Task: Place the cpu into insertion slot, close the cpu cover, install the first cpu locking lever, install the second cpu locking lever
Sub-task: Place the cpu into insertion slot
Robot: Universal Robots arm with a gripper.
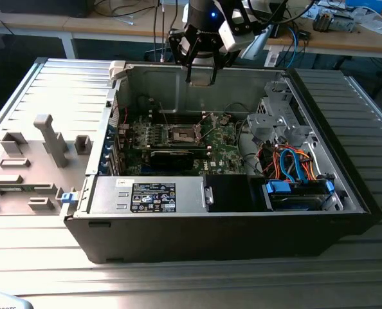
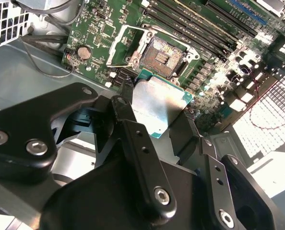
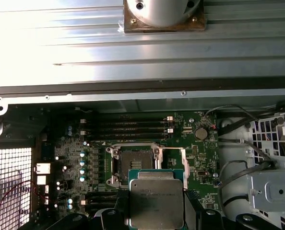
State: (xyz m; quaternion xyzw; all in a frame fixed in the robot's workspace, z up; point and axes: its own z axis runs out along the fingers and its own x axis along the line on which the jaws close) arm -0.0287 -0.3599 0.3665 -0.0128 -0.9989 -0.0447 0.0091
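My gripper (image 1: 202, 76) hangs over the board in the open computer case, shut on the cpu (image 1: 202, 72), a flat silver-grey square. In both wrist views the cpu (image 2: 159, 105) (image 3: 156, 201) sits clamped between the black fingers (image 2: 133, 129), well above the board. The insertion slot (image 1: 182, 134) (image 2: 164, 56) (image 3: 134, 163) lies bare below, its dark centre showing. The cpu cover (image 2: 114, 44) (image 3: 184, 165) stands swung open beside the slot.
A grey labelled power-supply box (image 1: 152, 195) lines the case's front edge, with a blue drive bay (image 1: 297, 193) and orange and blue cables (image 1: 291, 161) toward the exterior view's right. Memory slots (image 3: 128, 129) run beside the socket. Grey fixtures (image 1: 49, 138) stand outside the case.
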